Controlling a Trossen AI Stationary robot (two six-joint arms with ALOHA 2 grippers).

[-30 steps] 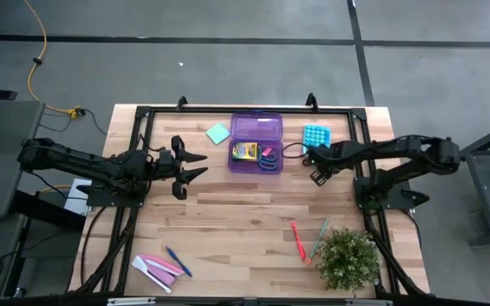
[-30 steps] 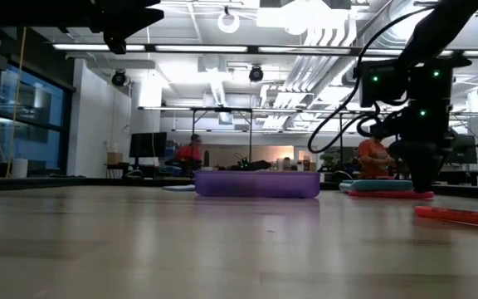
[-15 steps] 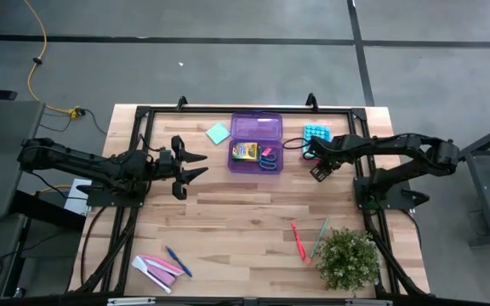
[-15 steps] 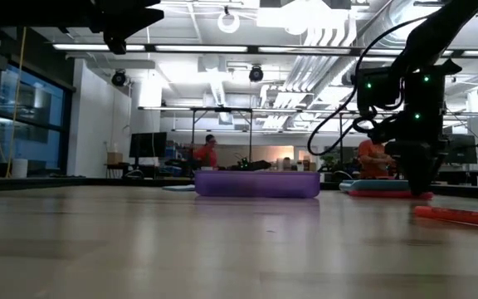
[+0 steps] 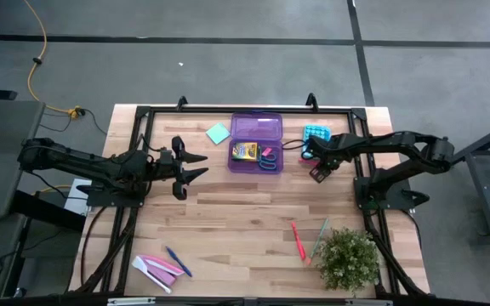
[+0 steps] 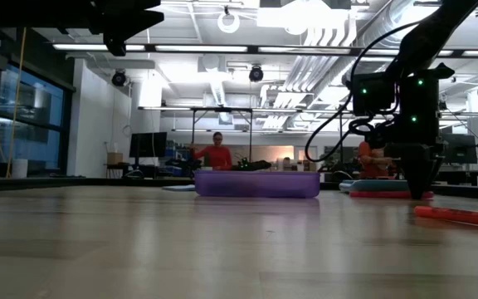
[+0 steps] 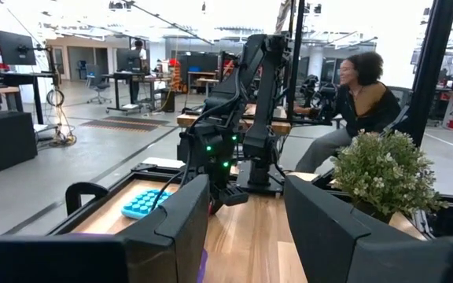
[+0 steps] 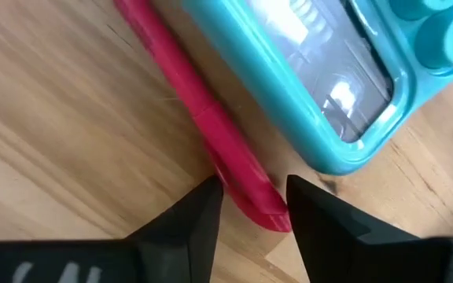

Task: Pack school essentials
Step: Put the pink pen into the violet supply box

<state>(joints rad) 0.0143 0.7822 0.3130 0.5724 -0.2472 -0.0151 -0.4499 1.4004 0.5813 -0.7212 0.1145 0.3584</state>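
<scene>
We see a wooden counter (image 5: 228, 229) with a purple case (image 5: 256, 143) at upper centre holding the yellow crayon box (image 5: 244, 152) and blue-handled scissors (image 5: 270, 162). The right tool (image 5: 316, 170), fingers spread, straddles a red pen (image 8: 203, 118) beside the light-blue calculator (image 5: 315, 134). The left tool (image 5: 196, 166) hovers spread, centre left.

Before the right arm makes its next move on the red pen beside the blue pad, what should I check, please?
1. Pen in the gap: ok, the red pen's end lies between the right gripper's fingers.
2. Grip on pen: not ok, the fingers are apart, not closed.
3. Light-blue pad clear: not ok, it lies close beside the pen.
4. Purple box open: ok.
5. Left gripper out of the way: ok, open, on the box's far side.
</scene>
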